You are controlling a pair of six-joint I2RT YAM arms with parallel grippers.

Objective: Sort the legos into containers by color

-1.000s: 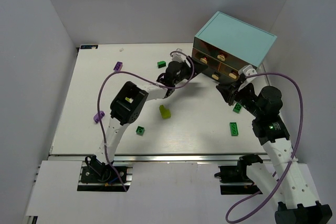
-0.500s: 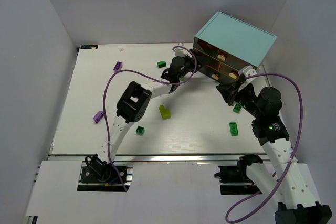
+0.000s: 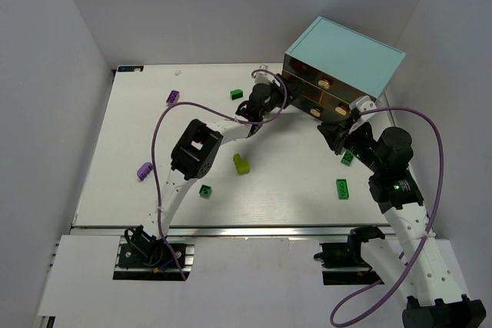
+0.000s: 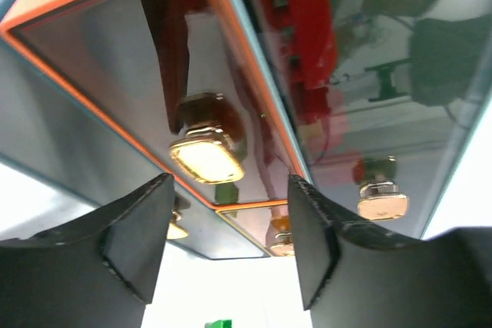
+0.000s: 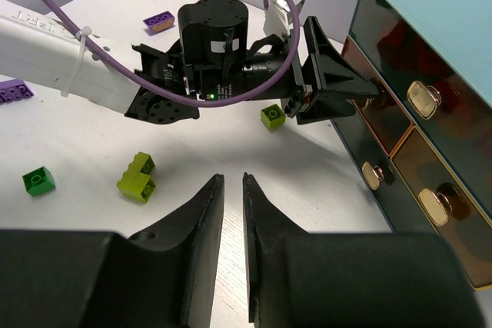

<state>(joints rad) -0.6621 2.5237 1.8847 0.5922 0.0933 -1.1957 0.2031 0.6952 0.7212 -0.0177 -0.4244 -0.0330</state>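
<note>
Moved since a second ago: left arm, stretched farther across the desk, bringing the left tool right up to the front of the cabinet. Right arm and loose bricks: unchanged.

Left tool: jaws fairly wide, nothing gripped. The tan knob of one of the drawers sits framed between the fingertips; contact cannot be told.

Right tool: jaws narrow, a thin slit, nothing between them. Hangs over the desk near the cabinet's lower corner, facing the left tool.

Cabinet: light-blue top, smoky-brown drawers, at the far right corner of the desk.

Legos, loose on the desk:
- purple brick, far left
- dark green brick, just beside the left arm's wrist
- lime-yellow brick, middle
- second purple brick, left side
- second dark green brick, near side
- third dark green brick, near right
- fourth green brick, partly hidden by the right arm
</note>
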